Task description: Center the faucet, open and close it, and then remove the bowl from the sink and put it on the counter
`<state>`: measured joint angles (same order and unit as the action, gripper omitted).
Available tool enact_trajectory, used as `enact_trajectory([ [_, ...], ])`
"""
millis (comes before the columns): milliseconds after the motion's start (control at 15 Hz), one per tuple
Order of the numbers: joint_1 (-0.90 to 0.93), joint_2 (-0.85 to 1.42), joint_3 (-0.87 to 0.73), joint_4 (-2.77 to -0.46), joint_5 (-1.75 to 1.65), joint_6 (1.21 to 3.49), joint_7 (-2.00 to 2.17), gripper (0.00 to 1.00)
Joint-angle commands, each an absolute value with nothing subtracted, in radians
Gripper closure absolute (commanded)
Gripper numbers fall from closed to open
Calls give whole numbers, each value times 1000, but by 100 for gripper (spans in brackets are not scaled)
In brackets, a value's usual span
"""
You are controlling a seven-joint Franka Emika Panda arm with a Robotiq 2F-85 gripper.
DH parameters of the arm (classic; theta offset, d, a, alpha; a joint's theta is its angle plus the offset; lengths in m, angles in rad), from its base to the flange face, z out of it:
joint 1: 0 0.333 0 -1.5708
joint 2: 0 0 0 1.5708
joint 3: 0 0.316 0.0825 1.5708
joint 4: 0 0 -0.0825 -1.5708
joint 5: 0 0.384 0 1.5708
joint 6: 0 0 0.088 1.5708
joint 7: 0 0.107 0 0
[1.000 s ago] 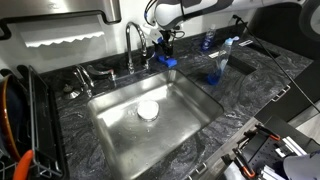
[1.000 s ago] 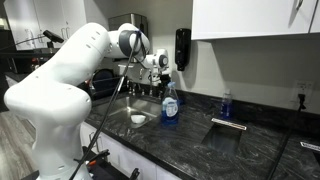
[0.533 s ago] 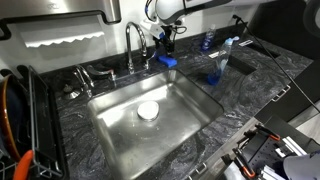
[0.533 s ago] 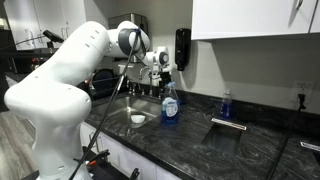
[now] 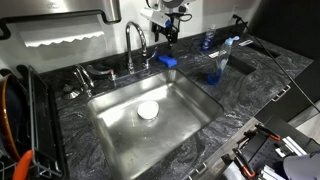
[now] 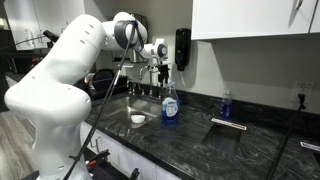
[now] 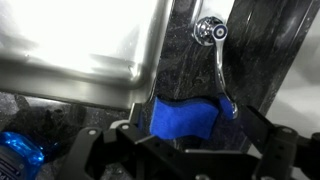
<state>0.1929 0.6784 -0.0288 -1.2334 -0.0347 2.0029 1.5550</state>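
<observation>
Bowl in sink mid, faucet behind.

Arm stretched fwd, wrist bent down, gripper empty w/ jaws wide apart.

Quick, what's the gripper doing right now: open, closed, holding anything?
Gripper: open, jaws wide apart, holding nothing; it hangs above the blue object on the counter.

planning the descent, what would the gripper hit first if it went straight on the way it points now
Most likely the blue sponge-like block on the counter beside the sink: the wrist view shows it centred between the open gripper's fingers. Depth is unclear.
</observation>
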Motion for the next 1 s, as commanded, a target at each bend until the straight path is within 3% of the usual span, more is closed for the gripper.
enact_trajectory([
  [0, 171, 505, 21, -1446, 12, 2026, 1405, 0],
  [400, 179, 280, 40, -1712, 13, 2016, 1227, 0],
  [933, 153, 182, 48, -1997, 5, 2214, 892, 0],
])
